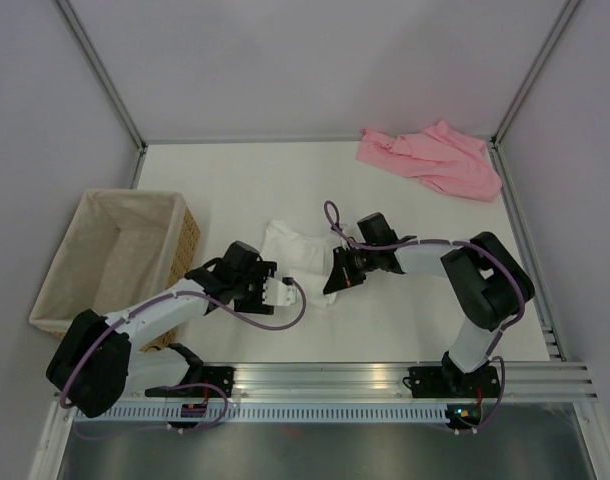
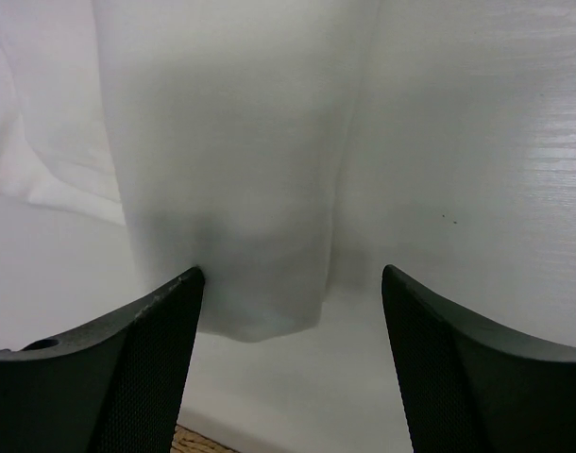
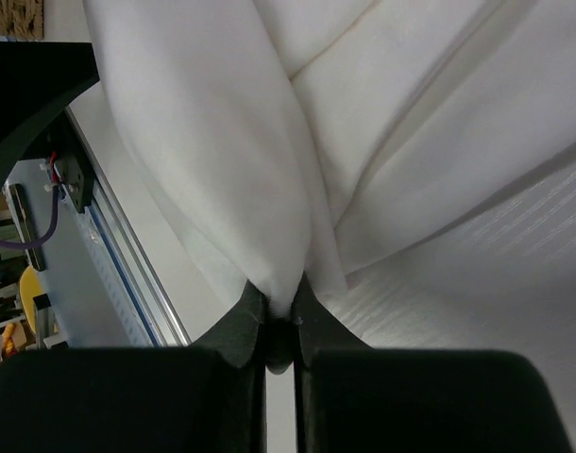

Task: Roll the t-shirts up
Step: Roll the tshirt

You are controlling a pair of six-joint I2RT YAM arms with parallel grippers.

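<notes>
Wicker basket (image 1: 188,240), white table (image 1: 285,180)

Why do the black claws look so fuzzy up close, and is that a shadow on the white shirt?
Left wrist view: the left gripper is too near the lens, so it blurs; yes, a grey shadow darkens the white shirt there. Right wrist view: the right gripper, pinching that shirt, blurs too. Top view: sharp, evenly lit.

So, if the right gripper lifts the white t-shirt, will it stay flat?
Probably floppy: the white t-shirt falls in soft folds from the shut right gripper. Likely light, since the cloth looks thin. It might slip, as only a small pinch is held.
</notes>
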